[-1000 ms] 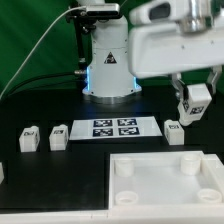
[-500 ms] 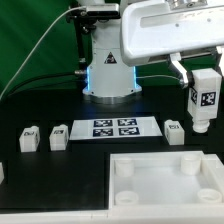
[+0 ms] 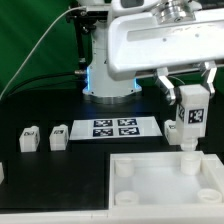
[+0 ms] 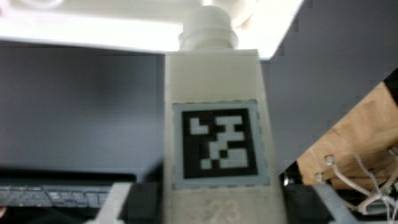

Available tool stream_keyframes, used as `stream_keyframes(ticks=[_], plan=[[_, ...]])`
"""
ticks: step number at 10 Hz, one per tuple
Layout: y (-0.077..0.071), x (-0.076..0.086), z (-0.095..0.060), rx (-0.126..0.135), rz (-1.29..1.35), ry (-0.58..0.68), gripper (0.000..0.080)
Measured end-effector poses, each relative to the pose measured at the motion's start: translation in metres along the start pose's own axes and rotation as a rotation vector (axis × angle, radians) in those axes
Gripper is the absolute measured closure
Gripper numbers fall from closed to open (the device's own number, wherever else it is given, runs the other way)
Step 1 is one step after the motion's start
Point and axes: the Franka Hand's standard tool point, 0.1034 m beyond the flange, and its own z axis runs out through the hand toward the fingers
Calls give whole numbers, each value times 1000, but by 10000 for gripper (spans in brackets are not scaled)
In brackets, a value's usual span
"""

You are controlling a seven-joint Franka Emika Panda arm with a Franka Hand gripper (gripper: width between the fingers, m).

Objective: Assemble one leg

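**Leg held upright at the square top's far corner**

At 9 o'clock in the exterior view, a loose leg [image 3: 30, 138] and a second loose leg [image 3: 58, 136] lie on the black table [image 3: 45, 195]. The marker board [image 3: 112, 127] lies at centre. At 3 o'clock, the gripper [image 3: 190, 96] pinches the leg [image 3: 190, 122] [image 4: 222, 150] upright, with its tag facing the camera. The leg's foot is at the square top [image 3: 150, 195], which lies at 5 o'clock; whether they touch is unclear.

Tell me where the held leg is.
The leg hangs upright in the end effector at the exterior view's right, above the far right corner of the white top, right of the marker board.
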Motion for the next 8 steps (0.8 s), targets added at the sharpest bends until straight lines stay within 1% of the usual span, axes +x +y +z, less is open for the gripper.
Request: stream_keyframes(ticks=[1, 2, 3, 4, 5, 8], plan=[[7, 15, 6, 1, -8, 20, 506], [9, 11, 15, 7, 6, 27, 506], [5, 3, 29, 21, 22, 18, 505], [-3, 2, 36, 34, 23, 14, 506], [-7, -2, 40, 39, 25, 7, 505], [-20, -23, 54, 54, 34, -31, 506]])
